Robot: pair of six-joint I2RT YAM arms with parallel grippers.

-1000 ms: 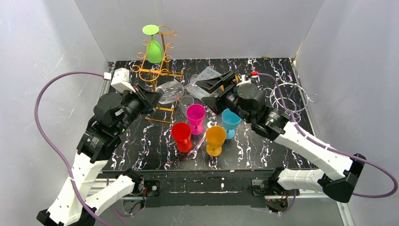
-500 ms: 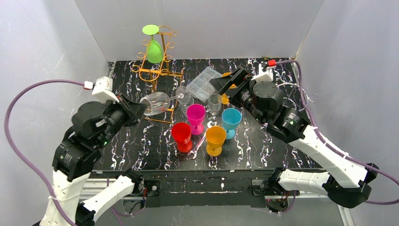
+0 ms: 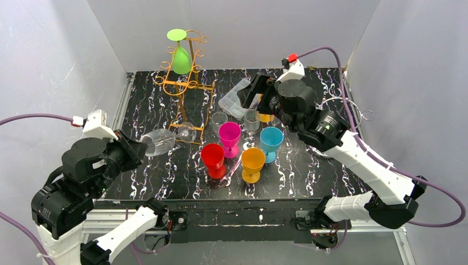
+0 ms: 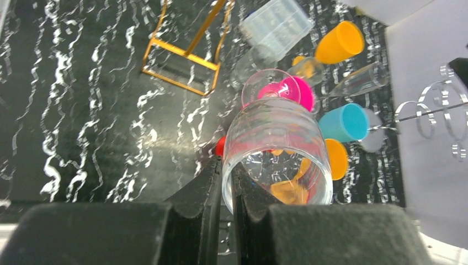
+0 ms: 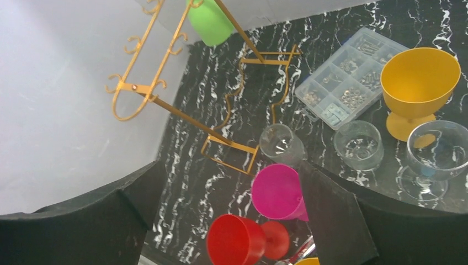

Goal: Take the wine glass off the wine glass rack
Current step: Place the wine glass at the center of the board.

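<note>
A: Nearest first. What does the left arm (image 3: 91,160) have?

B: Its jaws are nearly closed on the rim of the clear wine glass (image 4: 274,144), with the wall of the bowl pinched between them. The glass lies on its side in the air above the left of the tabletop (image 3: 160,179), foot pointing away from the arm.

A: Free of the wine glass rack (image 3: 182,84), then?

B: I'd say so. In the left wrist view the foot stands apart from the rack's base, and no wire is around the stem. The lifting-off looks done; what seems left is to turn the glass upright and set it down on a bare spot.

A: And the middle?

B: The red glass (image 3: 213,157), magenta glass (image 3: 229,134), orange glass (image 3: 253,160) and blue glass (image 3: 270,139) stand close together on the tabletop. Some clear glasses (image 3: 251,118) are just behind them. The right arm (image 3: 298,105) hangs above these, its jaws spread wide and holding nothing.

A: Farthest back?

B: The rack itself, with a green glass (image 3: 181,59) hanging upside down from it — whether that one is wanted too, I cannot tell.
</note>
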